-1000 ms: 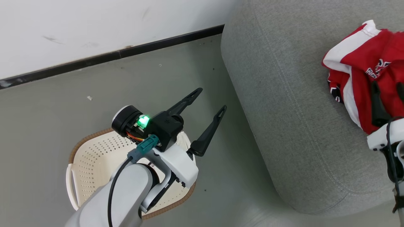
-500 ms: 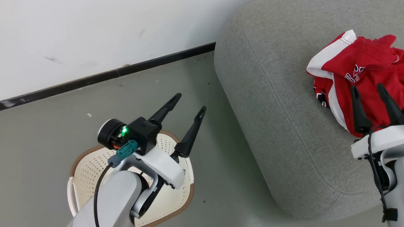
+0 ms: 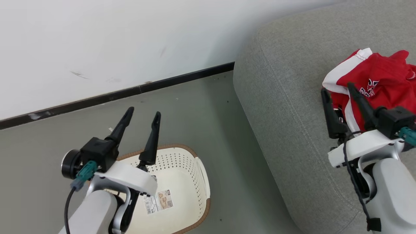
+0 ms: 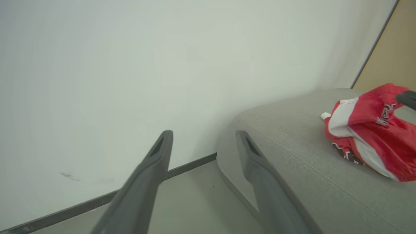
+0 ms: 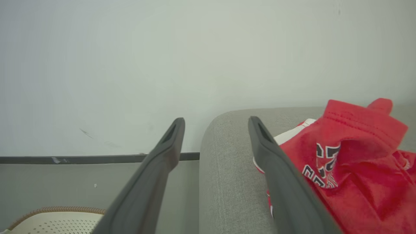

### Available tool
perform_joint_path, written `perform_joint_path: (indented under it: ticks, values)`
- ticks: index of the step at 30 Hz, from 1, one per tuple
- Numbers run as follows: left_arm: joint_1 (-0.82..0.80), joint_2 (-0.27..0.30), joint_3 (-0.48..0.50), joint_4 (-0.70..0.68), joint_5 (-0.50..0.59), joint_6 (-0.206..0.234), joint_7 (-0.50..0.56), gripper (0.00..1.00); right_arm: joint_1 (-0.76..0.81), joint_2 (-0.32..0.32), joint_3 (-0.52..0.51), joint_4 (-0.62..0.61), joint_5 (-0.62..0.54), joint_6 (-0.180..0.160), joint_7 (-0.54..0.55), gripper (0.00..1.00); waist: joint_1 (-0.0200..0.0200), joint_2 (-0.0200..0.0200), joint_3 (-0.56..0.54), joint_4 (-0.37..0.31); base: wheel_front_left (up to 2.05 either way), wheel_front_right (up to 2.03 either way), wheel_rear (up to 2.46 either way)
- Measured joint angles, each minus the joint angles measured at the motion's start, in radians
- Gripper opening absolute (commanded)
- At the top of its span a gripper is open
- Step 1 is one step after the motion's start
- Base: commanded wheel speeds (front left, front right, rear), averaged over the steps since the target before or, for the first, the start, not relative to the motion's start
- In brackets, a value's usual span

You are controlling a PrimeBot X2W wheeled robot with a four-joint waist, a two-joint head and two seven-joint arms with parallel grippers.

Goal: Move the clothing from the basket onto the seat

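Observation:
The red clothing (image 3: 383, 71) with white stripes and dark letters lies bunched on the grey seat (image 3: 286, 97), at its far right. My right gripper (image 3: 336, 88) hovers open at the heap's left edge, one finger in front of the fabric and nothing between the two. The cream basket (image 3: 202, 182) stands on the floor left of the seat, with a label (image 3: 159, 201) on its bare base. My left gripper (image 3: 143, 112) is open above the basket's far rim. In the wrist views both the left gripper (image 4: 204, 135) and the right gripper (image 5: 216, 120) point toward the wall, with the clothing (image 5: 351, 162) to the right.
A white wall (image 3: 113, 42) with a dark baseboard (image 3: 182, 78) runs behind the basket and the seat. Grey-green floor (image 3: 221, 123) separates the basket from the seat's rounded end. A tan panel (image 4: 395, 58) stands past the seat in the left wrist view.
The head camera has shifted. My left arm has drawn back to the left, uncovering the basket's base and label. My right gripper has come further into view at the heap's left edge.

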Motion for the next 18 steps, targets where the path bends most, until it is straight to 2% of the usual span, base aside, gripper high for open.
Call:
perform_joint_path:
  ticks: [10, 18]
  values:
    - [0.105, 0.028, 0.132, 0.036, -0.019, 0.096, -0.064, 1.0, 0.001, 0.048, 0.058, -0.028, -0.04, 0.0, 0.0, 1.0, 0.0001, 0.0, -0.055, 0.06, 0.0, 0.0, 0.0]
    - [0.2, 0.036, 0.182, 0.069, -0.026, 0.139, -0.073, 1.0, 0.044, 0.066, 0.074, -0.047, -0.062, 0.0, 0.0, 1.0, 0.0001, 0.0, -0.095, 0.102, 0.0, 0.0, 0.0]
